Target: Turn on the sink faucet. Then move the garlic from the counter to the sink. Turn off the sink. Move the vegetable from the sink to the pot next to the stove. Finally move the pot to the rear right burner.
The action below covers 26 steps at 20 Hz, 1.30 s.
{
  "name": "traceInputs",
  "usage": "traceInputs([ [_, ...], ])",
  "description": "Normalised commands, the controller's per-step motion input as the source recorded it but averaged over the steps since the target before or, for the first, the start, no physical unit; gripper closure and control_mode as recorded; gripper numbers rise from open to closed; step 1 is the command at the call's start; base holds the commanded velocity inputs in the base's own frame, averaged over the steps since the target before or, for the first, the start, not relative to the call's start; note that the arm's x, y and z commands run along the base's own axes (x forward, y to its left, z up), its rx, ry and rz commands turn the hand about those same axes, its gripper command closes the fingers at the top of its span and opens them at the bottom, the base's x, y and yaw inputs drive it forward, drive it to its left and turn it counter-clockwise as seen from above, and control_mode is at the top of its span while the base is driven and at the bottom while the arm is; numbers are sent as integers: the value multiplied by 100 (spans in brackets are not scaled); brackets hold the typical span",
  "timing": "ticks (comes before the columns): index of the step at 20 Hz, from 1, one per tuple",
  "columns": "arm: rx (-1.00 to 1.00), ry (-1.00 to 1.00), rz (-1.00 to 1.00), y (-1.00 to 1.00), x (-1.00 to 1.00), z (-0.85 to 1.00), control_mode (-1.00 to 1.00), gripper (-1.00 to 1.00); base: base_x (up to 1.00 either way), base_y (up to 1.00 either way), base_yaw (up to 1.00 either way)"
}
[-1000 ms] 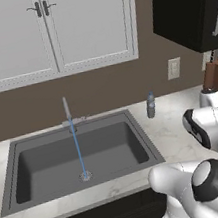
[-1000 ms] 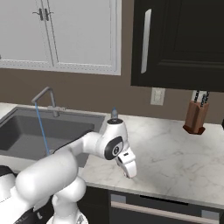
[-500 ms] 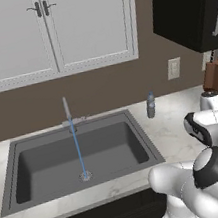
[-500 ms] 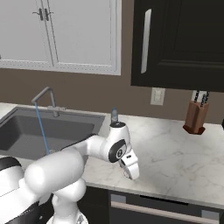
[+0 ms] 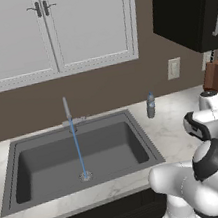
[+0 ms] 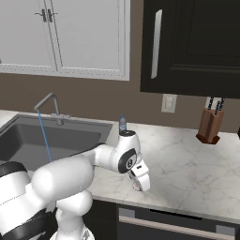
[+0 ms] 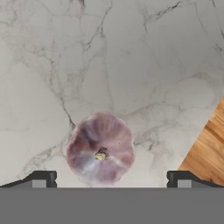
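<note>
A purple-white garlic (image 7: 101, 148) bulb lies on the marble counter (image 7: 109, 65) near its front edge. My gripper (image 7: 111, 181) hangs straight over it, open, with one dark fingertip on each side and the bulb slightly left of centre; I cannot tell whether they touch it. From the right base view my gripper (image 6: 140, 183) points down at the counter right of the sink, and a bit of the garlic (image 6: 136, 187) peeks out beneath it. The faucet (image 5: 67, 110) is on, and a thin blue stream (image 5: 78, 149) falls into the grey sink (image 5: 20, 170).
A small bottle (image 5: 151, 104) stands at the sink's back right corner. A knife block (image 6: 208, 126) sits against the wall further right. Wooden floor (image 7: 210, 148) shows past the counter edge. My white arm (image 6: 93, 161) reaches across the counter front.
The hand has eased a little lower and to the right over the garlic. The jaws stay wide and the water keeps running.
</note>
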Motion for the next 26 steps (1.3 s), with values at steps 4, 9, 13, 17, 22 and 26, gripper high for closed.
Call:
traceInputs([
  [4,0,0,0,-1,0,-9,-100,-100,0,0,0],
  [9,0,0,0,-4,0,-10,-100,-100,0,0,0],
  [13,0,0,0,-3,0,-11,-100,-100,0,0,0],
  [17,0,0,0,-4,0,-14,-100,-100,0,0,0],
  [22,0,0,2,-2,3,-12,-100,-100,0,0,0],
  [26,0,-1,6,-7,3,-12,-100,-100,0,0,0],
])
